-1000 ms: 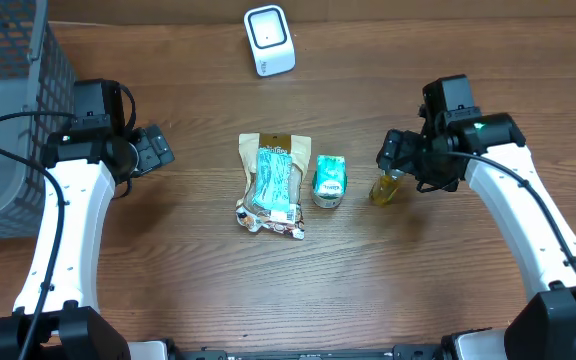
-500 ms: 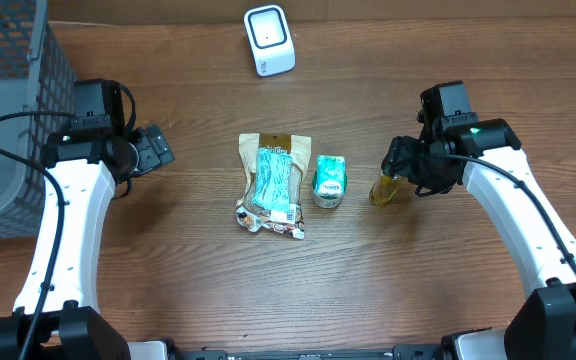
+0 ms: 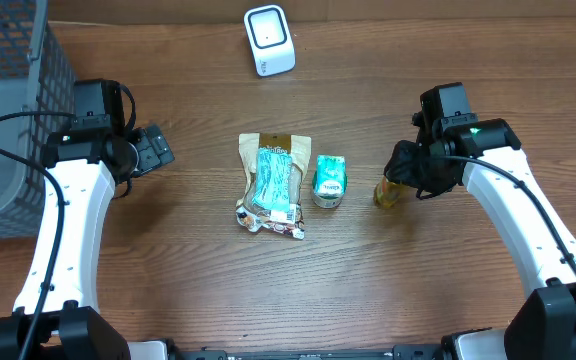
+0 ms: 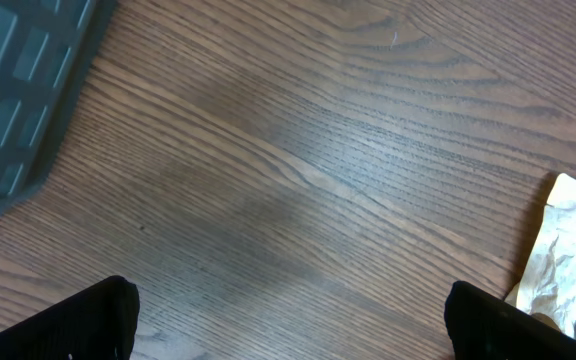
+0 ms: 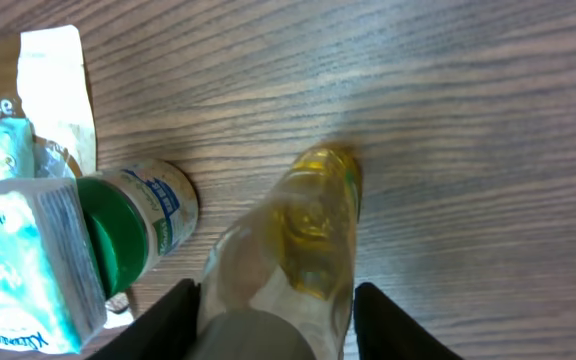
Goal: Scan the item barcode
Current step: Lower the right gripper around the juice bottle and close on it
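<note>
Looking down from overhead first: the right end effector [image 3: 396, 180] sits at the little yellow bottle [image 3: 386, 191], over on the right side of the wooden surface [image 3: 298, 290]. From up here you honestly can't see how the fingers meet it, the black wrist covers that bit. Just left of the bottle is a green-capped jar [image 3: 329, 181], and left of that a crinkly snack bag [image 3: 271, 184]. The white scanner [image 3: 269, 39] is at the far edge, well apart from all three. The left end effector [image 3: 154, 150] hangs off to the left near a grey basket [image 3: 8, 110], nowhere near the items.

The left wrist cam fills in what overhead doesn't. Both black fingertips [image 4: 98, 322] are parked in the bottom corners, spread as wide as they go, with only bare wood between them. A corner of the basket shows top left and an edge of the bag on the right.

The right wrist cam is the useful one. The fingers [image 5: 173, 320] are closing in on both sides of the bottle, so it's not gripped yet, with yellow liquid visible inside and its far end down at the wood. The jar stands upright just beside it, not touching as far as I can tell.
</note>
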